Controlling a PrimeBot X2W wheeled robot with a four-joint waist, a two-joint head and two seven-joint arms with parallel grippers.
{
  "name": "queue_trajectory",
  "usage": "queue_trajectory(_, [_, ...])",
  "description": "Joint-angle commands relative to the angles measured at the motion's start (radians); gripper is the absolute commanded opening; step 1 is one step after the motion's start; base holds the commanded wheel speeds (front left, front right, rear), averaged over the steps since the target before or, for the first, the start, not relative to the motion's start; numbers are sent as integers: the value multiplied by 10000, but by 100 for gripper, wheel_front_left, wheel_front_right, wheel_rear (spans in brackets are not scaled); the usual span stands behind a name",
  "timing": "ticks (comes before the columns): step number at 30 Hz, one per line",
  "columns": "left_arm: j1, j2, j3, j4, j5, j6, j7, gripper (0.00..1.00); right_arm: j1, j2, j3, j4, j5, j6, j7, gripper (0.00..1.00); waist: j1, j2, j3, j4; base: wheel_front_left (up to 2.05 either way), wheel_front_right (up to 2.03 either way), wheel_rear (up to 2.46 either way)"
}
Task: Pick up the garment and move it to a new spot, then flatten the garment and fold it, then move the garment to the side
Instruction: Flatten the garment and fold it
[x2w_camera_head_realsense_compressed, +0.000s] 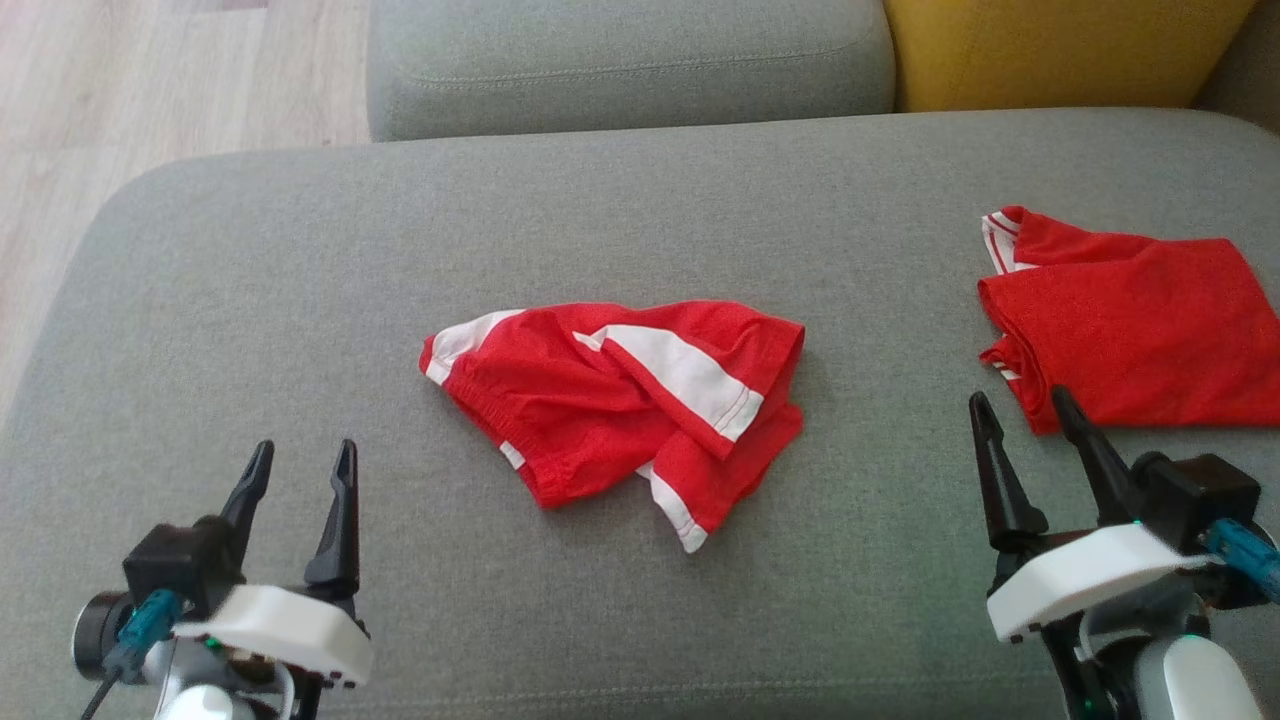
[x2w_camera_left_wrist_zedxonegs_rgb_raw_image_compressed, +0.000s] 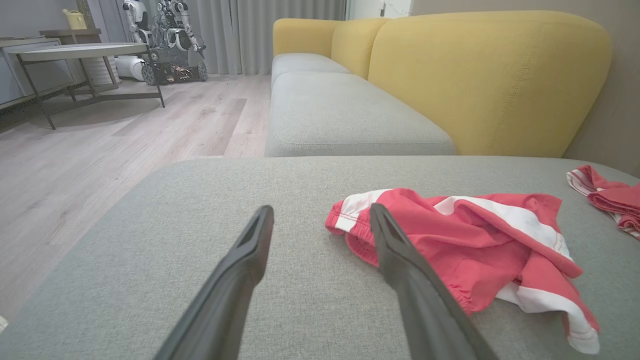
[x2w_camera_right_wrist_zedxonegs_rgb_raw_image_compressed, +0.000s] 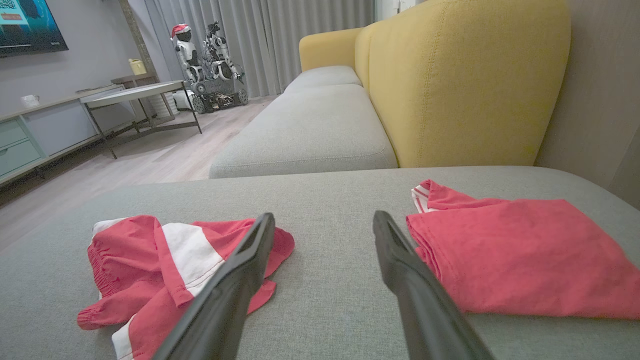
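Left gripper (x2w_camera_head_realsense_compressed: 305, 448) splayed wide, nothing in it, low at the near left over the grey cushion (x2w_camera_head_realsense_compressed: 250, 260). Right gripper (x2w_camera_head_realsense_compressed: 1020, 398) just as wide and empty, its tips just beside the near edge of a folded red garment (x2w_camera_head_realsense_compressed: 1140, 330). Between the arms, the crumpled red-and-white shorts (x2w_camera_head_realsense_compressed: 620, 400) lie mid-cushion, apart from both grippers. Yellow backrest (x2w_camera_head_realsense_compressed: 1050, 50) beyond.

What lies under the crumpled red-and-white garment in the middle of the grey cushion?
The grey cushion shows all around the crumpled garment, which rests on it. A white-striped flap lies folded over its top. Anything beneath the layers is hidden.
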Motion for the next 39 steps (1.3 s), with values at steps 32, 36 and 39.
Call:
queue_trajectory(32, [-826, 334, 265, -293, -90, 90, -105, 100, -460, -47, 418, -158, 180, -7, 29, 100, 0, 0, 516, -10, 0, 0, 0])
queue_trajectory(36, [-1090, 302, 216, -289, -72, 28, -143, 100, -700, -47, 1115, 403, 308, -7, -2, 100, 0, 0, 795, 128, 0, 0, 0])
queue_trajectory(39, [-1414, 234, 110, -219, -18, -75, -205, 100, -1105, -47, 2109, 1362, 738, -7, -208, 100, 0, 0, 1100, 383, 0, 0, 0])
